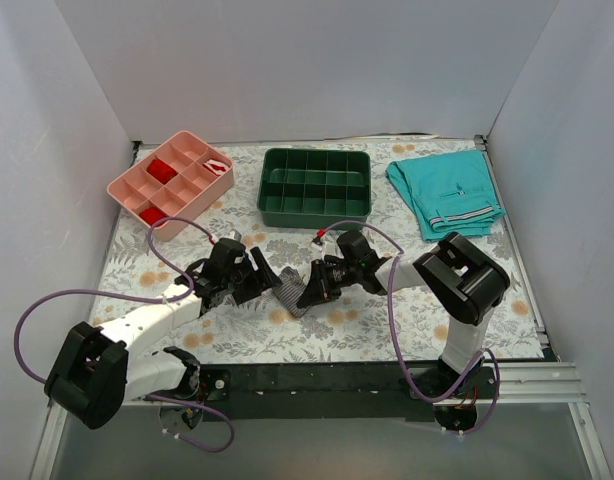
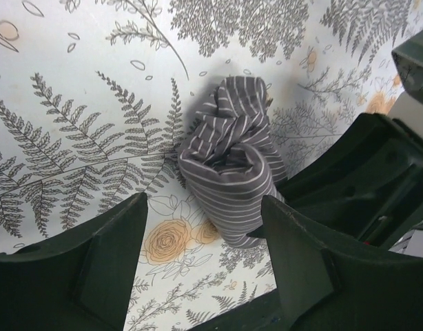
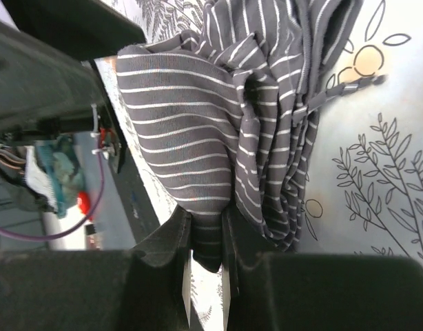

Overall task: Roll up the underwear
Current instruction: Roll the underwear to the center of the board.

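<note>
The underwear is grey cloth with fine white pinstripes, bunched into a loose roll on the flowered table between my two grippers. In the left wrist view it lies as a twisted bundle just ahead of the jaws. My left gripper is open, its fingers standing wide apart, the right finger touching the roll's near end. My right gripper is shut on a fold of the underwear, pinching the cloth's edge between its fingertips.
A dark green divided tray stands at the back centre. A pink divided tray with red items stands at the back left. Teal shorts with white stripes lie at the back right. White walls close in the table.
</note>
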Robot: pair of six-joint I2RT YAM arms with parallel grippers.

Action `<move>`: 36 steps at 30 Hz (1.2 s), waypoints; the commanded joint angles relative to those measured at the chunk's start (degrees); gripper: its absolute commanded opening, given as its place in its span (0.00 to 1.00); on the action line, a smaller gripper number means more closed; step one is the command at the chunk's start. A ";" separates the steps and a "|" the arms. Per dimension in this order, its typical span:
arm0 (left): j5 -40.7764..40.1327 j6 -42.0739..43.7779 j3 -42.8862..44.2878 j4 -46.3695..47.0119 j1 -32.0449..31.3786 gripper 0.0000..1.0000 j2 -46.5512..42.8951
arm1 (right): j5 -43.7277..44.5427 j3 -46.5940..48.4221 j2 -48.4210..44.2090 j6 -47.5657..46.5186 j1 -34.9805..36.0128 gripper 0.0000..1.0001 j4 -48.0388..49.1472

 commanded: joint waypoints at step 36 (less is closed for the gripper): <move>-2.74 -6.31 -1.58 6.81 -6.26 0.43 12.68 | -1.27 2.46 -3.08 -2.85 -0.73 0.35 -8.46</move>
